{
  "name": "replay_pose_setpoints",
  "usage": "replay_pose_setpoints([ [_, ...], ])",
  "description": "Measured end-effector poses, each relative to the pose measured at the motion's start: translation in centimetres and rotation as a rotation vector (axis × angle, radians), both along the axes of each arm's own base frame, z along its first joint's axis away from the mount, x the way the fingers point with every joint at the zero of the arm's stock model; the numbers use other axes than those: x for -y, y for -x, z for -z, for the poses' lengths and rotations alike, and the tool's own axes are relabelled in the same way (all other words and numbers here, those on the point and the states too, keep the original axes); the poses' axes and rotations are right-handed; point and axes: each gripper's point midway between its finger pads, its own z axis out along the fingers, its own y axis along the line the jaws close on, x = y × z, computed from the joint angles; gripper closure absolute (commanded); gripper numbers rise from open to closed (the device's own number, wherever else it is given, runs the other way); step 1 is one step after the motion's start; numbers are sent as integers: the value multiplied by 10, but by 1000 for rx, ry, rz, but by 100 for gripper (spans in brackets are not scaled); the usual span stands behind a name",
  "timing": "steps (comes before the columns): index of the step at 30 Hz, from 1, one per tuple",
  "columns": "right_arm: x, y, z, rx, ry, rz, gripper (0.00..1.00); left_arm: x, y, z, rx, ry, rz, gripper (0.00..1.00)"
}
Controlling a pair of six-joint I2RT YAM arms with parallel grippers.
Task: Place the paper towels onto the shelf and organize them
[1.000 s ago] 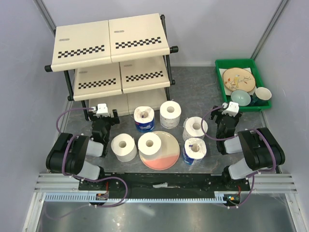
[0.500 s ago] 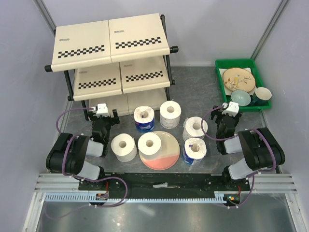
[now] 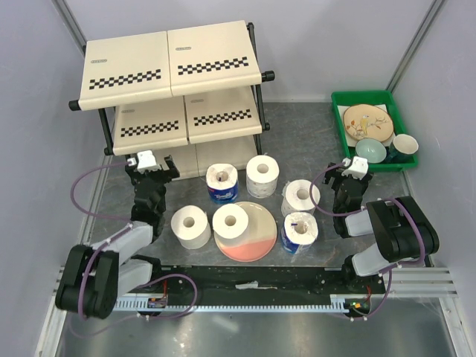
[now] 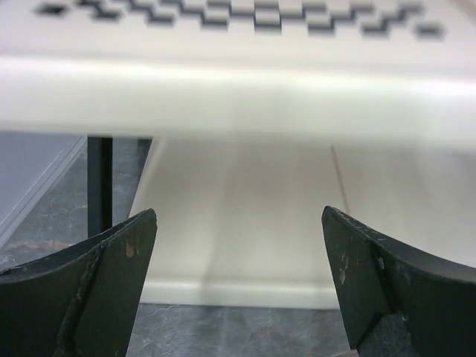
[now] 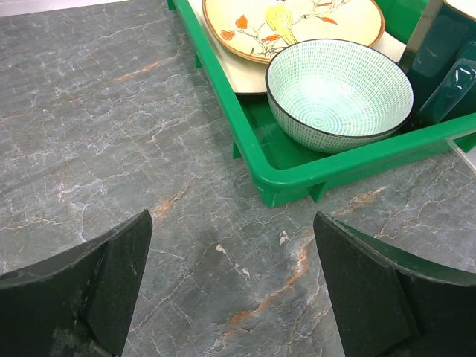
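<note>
Now the left hand [image 4: 238,223] gapes before the shelf [image 4: 238,89] (right hand [image 5: 232,219] likewise parted, empty).

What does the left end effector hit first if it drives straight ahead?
The left end effector points at the shelf: its bottom panel sits dead ahead between the open jaws, below the middle tier's front edge. How far off is unclear.

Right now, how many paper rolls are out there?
6: back-left roll, back-right roll, right roll, near-right roll, plate roll, left roll. The shelf could hide more.
</note>
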Motion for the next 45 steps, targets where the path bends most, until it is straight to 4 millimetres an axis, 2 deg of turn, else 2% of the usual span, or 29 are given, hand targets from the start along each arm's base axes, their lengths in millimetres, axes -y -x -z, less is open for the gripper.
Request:
replay_pose_setpoints([
  [2,0,0,0,0,0,0,2,2,4,-15,29,55,2,1],
  [4,0,0,0,0,0,0,2,5,9,-21,28,107,6,1],
  [13,0,0,0,0,0,0,2,24,44,-21,-53,266,52,1],
  [19,0,0,0,0,0,0,2,48,51,-28,-122,330,173,1],
  [35,0,0,0,0,0,0,2,104,71,13,-352,385,409,3],
  [40,0,0,0,0,0,0,2,136,82,17,-391,369,500,3],
  [45,0,0,0,0,0,0,2,152,79,22,-445,337,507,3],
])
